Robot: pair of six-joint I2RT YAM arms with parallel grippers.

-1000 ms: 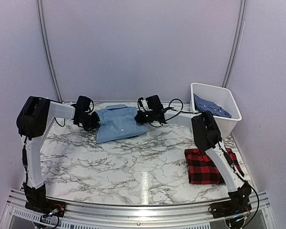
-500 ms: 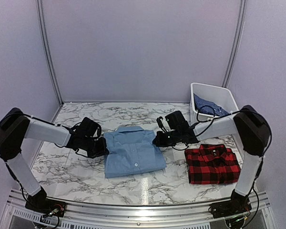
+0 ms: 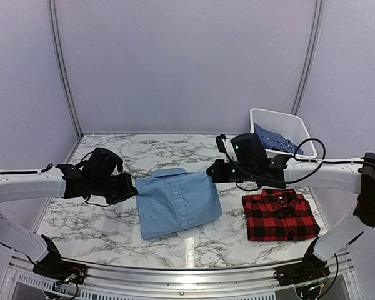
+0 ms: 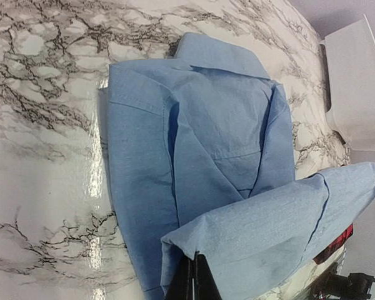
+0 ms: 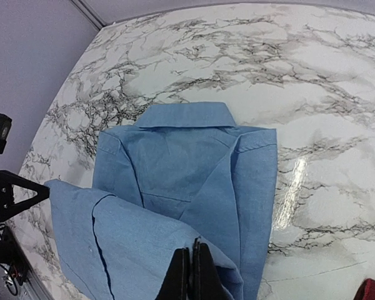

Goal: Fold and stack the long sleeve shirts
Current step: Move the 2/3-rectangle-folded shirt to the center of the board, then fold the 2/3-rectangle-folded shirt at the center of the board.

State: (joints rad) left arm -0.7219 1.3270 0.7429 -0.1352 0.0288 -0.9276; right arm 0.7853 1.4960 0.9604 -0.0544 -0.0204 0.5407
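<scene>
Left fingers (image 3: 130, 189) clenched on the left edge of the light blue shirt (image 3: 178, 201); right fingers (image 3: 211, 173) clenched on its upper right edge. In the wrist views each pinches a raised fold over the flat body. The shirt sits mid-frame on the counter (image 3: 94, 222); a second ago it lay at the back, and both arms have since pulled it nearer. Plaid shirt (image 3: 280, 215) lies folded at lower right. Darker blue shirt (image 3: 276, 141) is in the white bin (image 3: 257, 119), upper right.
</scene>
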